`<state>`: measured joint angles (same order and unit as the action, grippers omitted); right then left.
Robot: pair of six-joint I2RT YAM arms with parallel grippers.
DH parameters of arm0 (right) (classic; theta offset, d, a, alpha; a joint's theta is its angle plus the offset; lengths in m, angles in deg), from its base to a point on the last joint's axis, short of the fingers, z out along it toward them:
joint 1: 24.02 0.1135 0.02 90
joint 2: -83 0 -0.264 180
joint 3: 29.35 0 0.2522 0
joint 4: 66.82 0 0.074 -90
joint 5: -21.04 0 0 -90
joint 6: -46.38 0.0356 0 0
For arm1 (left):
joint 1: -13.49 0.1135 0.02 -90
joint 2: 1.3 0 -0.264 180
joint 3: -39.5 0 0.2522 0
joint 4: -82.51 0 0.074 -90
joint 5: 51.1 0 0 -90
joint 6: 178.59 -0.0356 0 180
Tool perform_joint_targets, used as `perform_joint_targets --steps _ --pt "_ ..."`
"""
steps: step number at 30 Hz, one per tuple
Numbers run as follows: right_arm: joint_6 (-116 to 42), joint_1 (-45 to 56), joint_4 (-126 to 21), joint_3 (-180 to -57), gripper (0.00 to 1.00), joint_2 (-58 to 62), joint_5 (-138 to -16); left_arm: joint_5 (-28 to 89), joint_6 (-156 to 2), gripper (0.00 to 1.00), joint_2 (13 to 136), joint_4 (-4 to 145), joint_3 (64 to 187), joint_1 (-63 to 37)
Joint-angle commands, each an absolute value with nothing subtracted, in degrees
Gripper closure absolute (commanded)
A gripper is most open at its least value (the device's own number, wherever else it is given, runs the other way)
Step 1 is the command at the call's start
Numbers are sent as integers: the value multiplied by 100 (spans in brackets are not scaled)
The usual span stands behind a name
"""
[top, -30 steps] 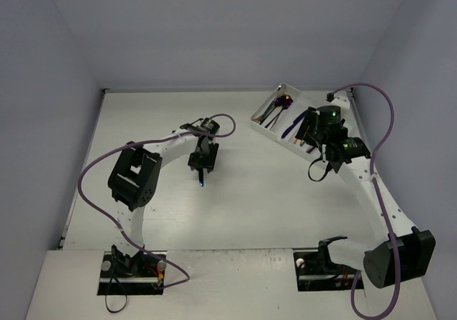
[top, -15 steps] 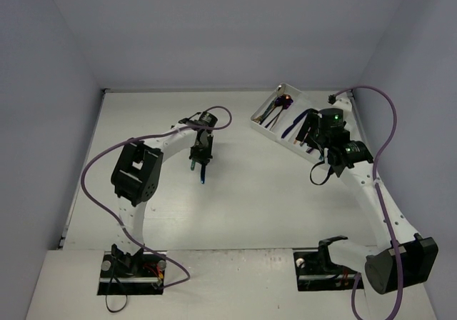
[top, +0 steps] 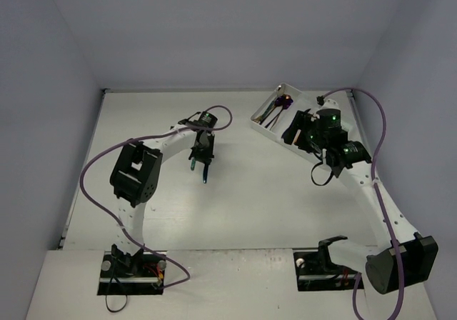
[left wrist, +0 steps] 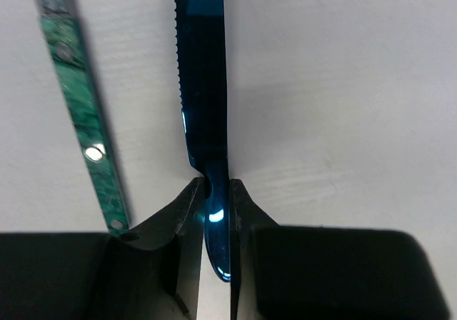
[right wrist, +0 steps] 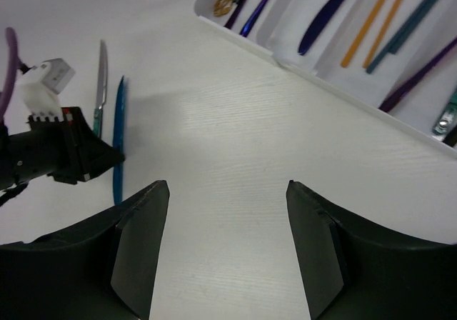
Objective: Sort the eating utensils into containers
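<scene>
Two utensils are lying outside the tray (right wrist: 357, 103), mid-bench (top: 271, 191): a blue knife (left wrist: 202, 84) and, just beside it, a green-handled piece (left wrist: 82, 120). The left end effector (left wrist: 216, 191) is pinching the blue knife narrowly near its handle. The right end effector (right wrist: 227, 189) is hanging wide and empty near the tray at the far right, where gold chopsticks (right wrist: 371, 20), a blue spoon (right wrist: 330, 14) and other pieces are lying in compartments. Sorting is seemingly nearing its end.
</scene>
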<state>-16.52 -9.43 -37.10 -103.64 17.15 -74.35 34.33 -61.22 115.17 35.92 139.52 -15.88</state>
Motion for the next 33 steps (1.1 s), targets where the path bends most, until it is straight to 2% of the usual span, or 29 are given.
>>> perform_joint_targets --steps 1,13,27,33 --pt "-1375 -739 -4540 -10403 34 1677 -8301 2976 -5837 100 10416 3880 14042 -1853" --pt "-1339 121 -5087 -10443 33 1306 -8575 2085 -4402 100 9408 5028 14130 -1897" --pt "-1277 893 -5245 -10706 34 669 -8162 1561 -3614 100 9109 5646 14186 -1984" --pt "-1237 1026 -5245 -10808 40 511 -7876 1491 -3577 100 8995 5653 14128 -2022"
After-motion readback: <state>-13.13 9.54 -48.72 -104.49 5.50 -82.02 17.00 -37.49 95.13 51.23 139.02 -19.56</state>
